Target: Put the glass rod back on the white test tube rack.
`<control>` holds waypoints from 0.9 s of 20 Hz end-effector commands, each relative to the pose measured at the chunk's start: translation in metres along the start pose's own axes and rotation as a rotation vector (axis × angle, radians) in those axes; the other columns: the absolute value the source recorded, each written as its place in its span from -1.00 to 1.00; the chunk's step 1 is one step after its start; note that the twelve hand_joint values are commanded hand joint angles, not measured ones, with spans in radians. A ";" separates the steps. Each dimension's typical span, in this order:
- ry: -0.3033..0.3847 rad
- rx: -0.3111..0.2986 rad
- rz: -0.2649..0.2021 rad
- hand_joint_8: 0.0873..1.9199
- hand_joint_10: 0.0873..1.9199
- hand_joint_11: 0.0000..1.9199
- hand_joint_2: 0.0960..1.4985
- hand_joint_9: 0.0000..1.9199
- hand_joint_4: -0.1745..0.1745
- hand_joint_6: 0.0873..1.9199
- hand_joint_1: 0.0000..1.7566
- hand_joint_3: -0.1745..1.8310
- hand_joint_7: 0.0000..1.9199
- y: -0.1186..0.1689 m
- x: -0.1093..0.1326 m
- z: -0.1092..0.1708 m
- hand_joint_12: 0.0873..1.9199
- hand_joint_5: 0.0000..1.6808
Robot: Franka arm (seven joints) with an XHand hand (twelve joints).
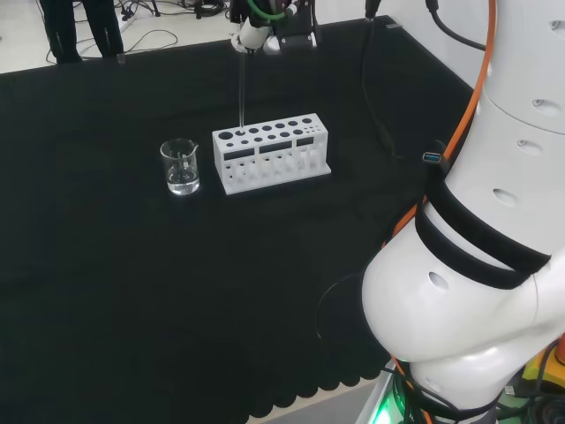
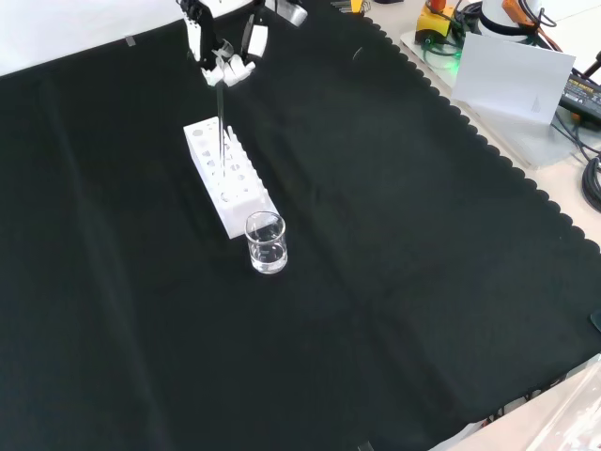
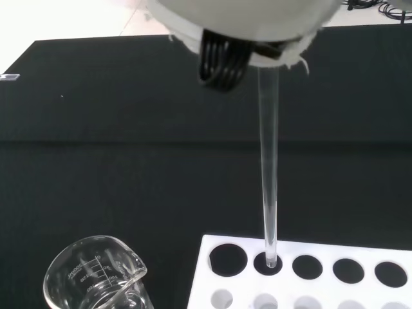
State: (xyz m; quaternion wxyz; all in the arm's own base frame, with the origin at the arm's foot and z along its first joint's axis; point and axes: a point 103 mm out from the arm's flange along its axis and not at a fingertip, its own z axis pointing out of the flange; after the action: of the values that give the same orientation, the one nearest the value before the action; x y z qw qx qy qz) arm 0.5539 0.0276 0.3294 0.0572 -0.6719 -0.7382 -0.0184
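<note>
- The white test tube rack (image 1: 271,152) stands alone toward the far part of the black cloth (image 1: 159,291) in the head view, its rows of holes uncovered from above.
- One hole near its left end is taken by the glass rod (image 1: 241,88), upright, its top in the hand (image 1: 252,34) directly overhead.
- A glass beaker (image 1: 180,166) stands just beside the rack's left end, apart from it, narrowing the approach there.
- In the head view, the cloth in front of, behind and right of the rack lies open.
</note>
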 end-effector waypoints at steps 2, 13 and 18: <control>-0.002 0.008 -0.001 -0.29 -0.52 0.78 -0.25 0.82 -1.00 -0.56 0.51 -0.12 0.44 0.002 0.003 0.007 -0.62 0.49; 0.003 0.042 -0.013 -0.29 -0.52 0.78 -0.25 0.82 -1.00 -0.56 0.51 -0.12 0.44 0.008 -0.002 0.031 -0.62 0.49; 0.001 0.048 -0.031 -0.29 -0.52 0.78 -0.25 0.82 -1.00 -0.56 0.51 -0.12 0.44 0.012 0.002 0.039 -0.62 0.49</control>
State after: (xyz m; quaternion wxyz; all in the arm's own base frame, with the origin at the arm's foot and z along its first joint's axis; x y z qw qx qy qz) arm 0.5611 0.0312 0.2939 0.0736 -0.6642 -0.7439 -0.0024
